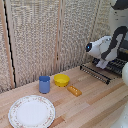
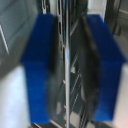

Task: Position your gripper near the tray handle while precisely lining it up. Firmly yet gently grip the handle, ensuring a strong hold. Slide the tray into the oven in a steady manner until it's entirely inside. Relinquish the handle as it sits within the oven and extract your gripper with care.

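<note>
The tray (image 1: 116, 65), a dark wire rack, juts out over the table at the exterior view's right. Its handle (image 1: 95, 74) is the thin rail along the outer edge. My gripper (image 1: 103, 63) hangs from the white arm right over the rack, close to that edge. In the wrist view the two blue fingertips (image 2: 39, 70) stand apart on either side of a thin metal rail (image 2: 65, 60), with a gap still showing beside the rail. My gripper (image 2: 70, 75) is open around it. The oven is mostly hidden behind the arm at the right edge.
On the wooden table (image 1: 95, 105) stand a blue cup (image 1: 44, 84), a yellow bowl (image 1: 61, 80), a small orange object (image 1: 74, 90) and a white patterned plate (image 1: 31, 111). A wicker screen (image 1: 45, 35) closes the back.
</note>
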Controlling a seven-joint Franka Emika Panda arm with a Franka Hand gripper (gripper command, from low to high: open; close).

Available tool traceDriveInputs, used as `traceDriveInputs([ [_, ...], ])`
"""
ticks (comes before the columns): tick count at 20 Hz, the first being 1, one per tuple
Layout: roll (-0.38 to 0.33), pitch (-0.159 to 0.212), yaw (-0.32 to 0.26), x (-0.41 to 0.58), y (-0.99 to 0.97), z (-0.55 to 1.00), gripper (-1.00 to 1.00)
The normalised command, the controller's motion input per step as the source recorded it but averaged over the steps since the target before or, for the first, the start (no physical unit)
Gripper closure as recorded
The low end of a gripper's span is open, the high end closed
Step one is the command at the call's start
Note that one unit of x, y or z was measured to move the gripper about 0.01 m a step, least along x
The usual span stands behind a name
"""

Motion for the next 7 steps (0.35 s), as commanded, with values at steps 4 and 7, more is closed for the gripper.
traceDriveInputs([
  [4,0.035,-0.007,-0.014,0.316,0.29,0.19,-1.00],
  [7,0.041,0.000,-0.008,0.430,0.46,0.11,-1.00],
])
